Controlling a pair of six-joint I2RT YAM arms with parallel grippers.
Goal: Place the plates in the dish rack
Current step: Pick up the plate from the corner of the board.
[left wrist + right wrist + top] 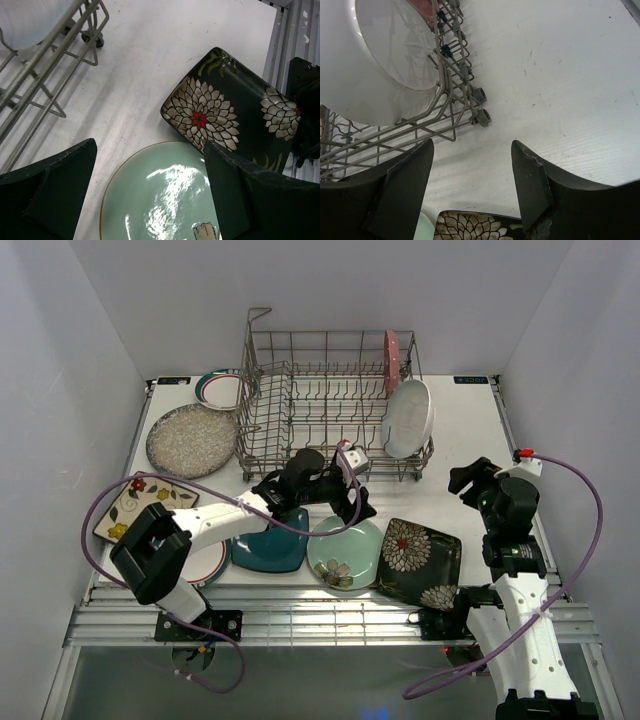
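The grey wire dish rack stands at the back middle. It holds the pink scalloped plate and the white oval plate upright at its right end. The mint round plate, teal square plate and black floral square plate lie at the front. My left gripper is open and empty over the mint plate's far edge, with the black floral plate to its right. My right gripper is open and empty above bare table, right of the rack and the white oval plate.
A green-and-red-rimmed plate, the speckled grey plate and the cream flowered square plate lie at the left. A second rimmed plate lies partly under the left arm. Purple cables loop beside both arms.
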